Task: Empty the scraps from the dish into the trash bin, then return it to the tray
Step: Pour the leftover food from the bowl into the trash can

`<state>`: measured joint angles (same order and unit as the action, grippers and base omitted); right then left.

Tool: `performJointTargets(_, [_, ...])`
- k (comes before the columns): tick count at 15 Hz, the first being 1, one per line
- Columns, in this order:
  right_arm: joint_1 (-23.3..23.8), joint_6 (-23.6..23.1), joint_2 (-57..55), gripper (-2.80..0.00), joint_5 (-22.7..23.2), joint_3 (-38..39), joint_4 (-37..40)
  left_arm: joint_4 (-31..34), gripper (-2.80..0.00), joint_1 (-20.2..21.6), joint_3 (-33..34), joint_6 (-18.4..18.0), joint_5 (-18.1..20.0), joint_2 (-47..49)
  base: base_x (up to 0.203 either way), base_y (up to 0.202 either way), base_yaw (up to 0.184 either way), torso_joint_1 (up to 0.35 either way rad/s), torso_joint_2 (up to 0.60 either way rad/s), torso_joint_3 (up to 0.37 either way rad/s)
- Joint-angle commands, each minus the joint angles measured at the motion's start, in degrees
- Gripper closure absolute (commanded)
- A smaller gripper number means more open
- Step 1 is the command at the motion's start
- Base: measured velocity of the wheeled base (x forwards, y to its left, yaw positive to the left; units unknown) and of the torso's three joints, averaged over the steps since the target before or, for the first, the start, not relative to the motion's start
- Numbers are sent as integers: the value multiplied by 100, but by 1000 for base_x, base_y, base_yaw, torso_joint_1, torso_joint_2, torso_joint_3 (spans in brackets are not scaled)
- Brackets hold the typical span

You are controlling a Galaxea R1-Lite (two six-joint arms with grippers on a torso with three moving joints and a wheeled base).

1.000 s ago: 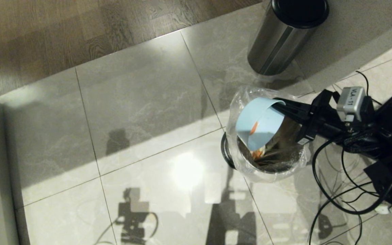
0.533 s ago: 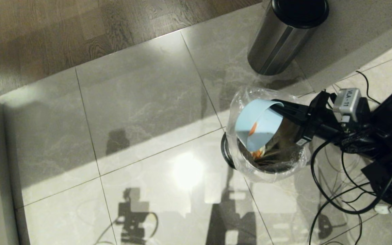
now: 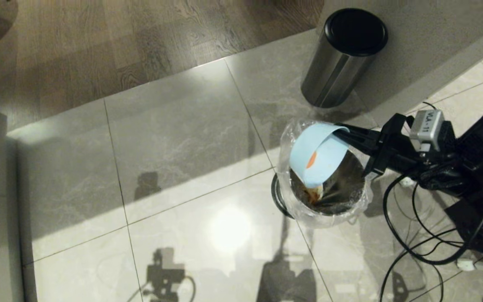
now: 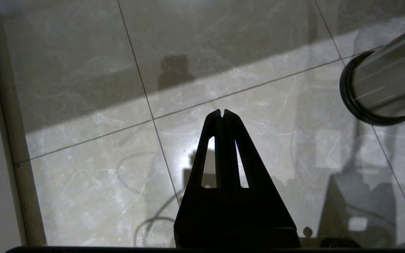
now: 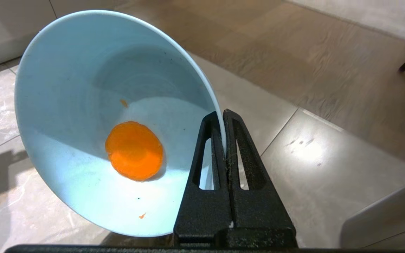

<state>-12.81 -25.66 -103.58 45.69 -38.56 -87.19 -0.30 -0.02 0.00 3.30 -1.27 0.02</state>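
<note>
The right hand (image 3: 344,133) is pinched tight on the rim of the small, smooth light-blue bowl (image 3: 318,154), one finger inside the wall and one outside, as the right wrist view shows plainly. The bowl is tipped steeply on its side directly above the mouth of the small round steel trash bin (image 3: 323,197) with its crinkly clear plastic liner, the lowest part of the rim dipping just inside the bag's opening.

This is the emptying step, and it is not quite finished. Orange and pale scraps (image 3: 313,193) lie down in the bin under the bowl's lip, but one round orange slice (image 5: 134,150) clings to the inner wall of the bowl, with a couple of tiny orange flecks beside it. It looks stuck rather than sliding.

The left hand (image 4: 222,114) hangs over the tiled floor (image 3: 183,138) with its fingers pressed together, gripping nothing, the steel bin off to one side of its view. A taller steel cylinder bin with a black lid (image 3: 342,56) stands just beyond the lined one, apart from it.

Next, by my reading, the bowl needs a steeper tilt or a small shake to drop that last slice, keeping the rim over the liner so nothing lands on the floor. Then the wrist levels the bowl for the trip to the tray, which no view shows.
</note>
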Motion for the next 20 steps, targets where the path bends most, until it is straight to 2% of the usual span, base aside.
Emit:
performJointTargets(1, [-2, -19, -13, 0, 28, 6, -277, -5, 0, -6, 0, 4, -5, 6, 0, 0, 0, 7, -3, 196])
performJointTargets(8, [23, -44, -30, 0, 28, 76, -277, -5, 0, 2, 0, -5, -5, 6, 0, 0, 0, 1, 1, 176])
performJointTargets(12, [347, -202, -203, 0, 14, -31, -277, -5, 0, 2, 0, -5, -5, -2, 0, 0, 0, 0, 1, 10])
performJointTargets(16, [695, -548, -438, 0, 125, -1340, -277, -5, 0, -1, 0, -3, -5, 1, 0, 0, 0, 0, 0, 0])
performJointTargets(17, [717, -570, -478, 0, 252, -1720, -277, -5, 0, 2, 0, 1, -5, -2, 0, 0, 0, 0, 0, 0])
performJointTargets(20, [757, -707, -509, 0, 1271, -2326, -277, -5, 0, 2, 0, 0, -5, -2, 0, 0, 0, 0, 0, 0])
